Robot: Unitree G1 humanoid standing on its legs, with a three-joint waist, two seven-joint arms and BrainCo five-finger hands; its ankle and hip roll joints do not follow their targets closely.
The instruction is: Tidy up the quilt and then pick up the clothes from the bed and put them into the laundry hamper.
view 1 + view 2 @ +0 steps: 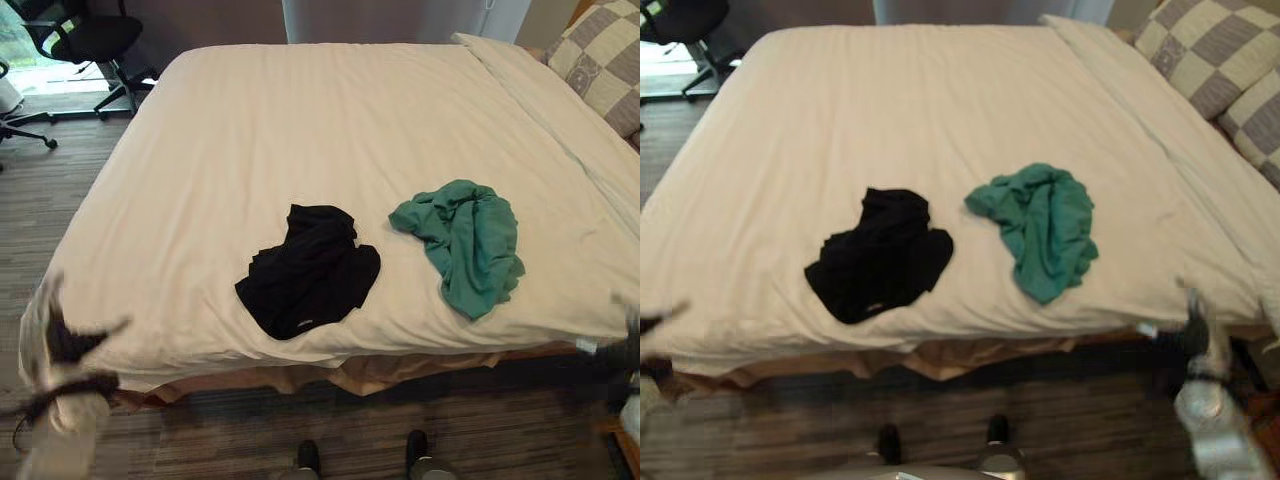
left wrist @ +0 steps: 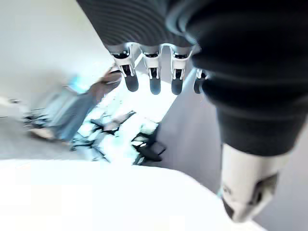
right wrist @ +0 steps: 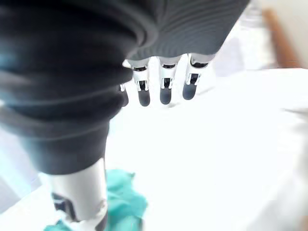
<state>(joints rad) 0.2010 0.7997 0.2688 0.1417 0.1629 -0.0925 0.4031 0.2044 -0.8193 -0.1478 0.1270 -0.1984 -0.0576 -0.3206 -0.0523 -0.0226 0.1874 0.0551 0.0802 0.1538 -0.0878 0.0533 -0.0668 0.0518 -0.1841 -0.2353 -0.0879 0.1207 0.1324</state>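
The left hand point(image 2: 154, 77) hangs by the near left corner of the bed with its fingers loose, holding nothing. The white quilt point(image 1: 300, 140) lies nearly flat, so the best thing now is to reach for the black top. The black top point(image 1: 308, 270) sits crumpled near the front edge, and the green top point(image 1: 465, 240) lies bunched just to its right. The right hand point(image 3: 161, 84) hangs loose and empty by the near right corner.

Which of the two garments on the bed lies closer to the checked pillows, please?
The green garment; the black one lies farther from the pillows.
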